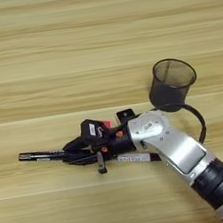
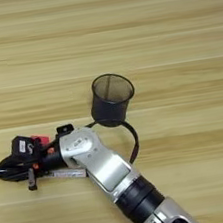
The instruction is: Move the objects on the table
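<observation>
Silver forearm [image 1: 183, 153] beside mesh cup [image 1: 171, 83].

1 mesh cup [image 1: 172, 85], 1 black marker [image 1: 41, 155], 1 white marker [image 1: 135, 158], 1 red cube [image 2: 40, 140], 1 die [image 1: 125, 115].
</observation>
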`<act>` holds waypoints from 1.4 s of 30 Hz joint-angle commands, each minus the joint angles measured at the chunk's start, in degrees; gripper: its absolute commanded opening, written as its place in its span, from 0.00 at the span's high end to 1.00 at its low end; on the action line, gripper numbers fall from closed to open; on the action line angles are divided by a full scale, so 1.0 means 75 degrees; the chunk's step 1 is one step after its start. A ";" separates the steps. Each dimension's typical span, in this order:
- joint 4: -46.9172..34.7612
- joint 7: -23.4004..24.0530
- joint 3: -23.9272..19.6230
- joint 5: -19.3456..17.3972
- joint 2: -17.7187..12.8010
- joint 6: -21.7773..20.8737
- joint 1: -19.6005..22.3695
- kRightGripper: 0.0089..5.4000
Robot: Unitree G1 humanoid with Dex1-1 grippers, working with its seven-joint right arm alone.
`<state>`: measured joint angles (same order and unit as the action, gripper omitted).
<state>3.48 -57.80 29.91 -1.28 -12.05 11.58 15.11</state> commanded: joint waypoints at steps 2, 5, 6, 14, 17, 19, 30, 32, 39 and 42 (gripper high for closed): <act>0.0317 0.0264 0.0003 0.0153 0.0265 -0.0406 0.0592 0.81; 0.0614 0.0241 0.0088 0.0295 0.0273 -0.0485 0.0634 0.81; 0.0686 0.0234 0.0111 0.0337 0.0269 -0.0519 0.0638 0.81; 0.0918 0.0216 0.0278 0.0568 0.0250 -0.0738 0.0546 0.81; 0.0944 0.0204 0.0297 0.0597 0.0250 -0.0767 0.0522 0.81; 0.0927 0.0186 0.0300 0.0607 0.0248 -0.0755 0.0501 0.81; 0.0840 0.0119 0.0332 0.0619 0.0234 -0.0717 0.0435 0.60; 0.0846 0.0115 0.0334 0.0617 0.0232 -0.0719 0.0437 0.57; 0.0778 0.0089 0.0286 0.0515 0.0272 -0.0639 0.0438 0.44; 0.0729 0.0077 0.0209 0.0416 0.0304 -0.0598 0.0460 0.39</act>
<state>9.87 -58.07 32.07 2.58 -10.16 6.12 17.41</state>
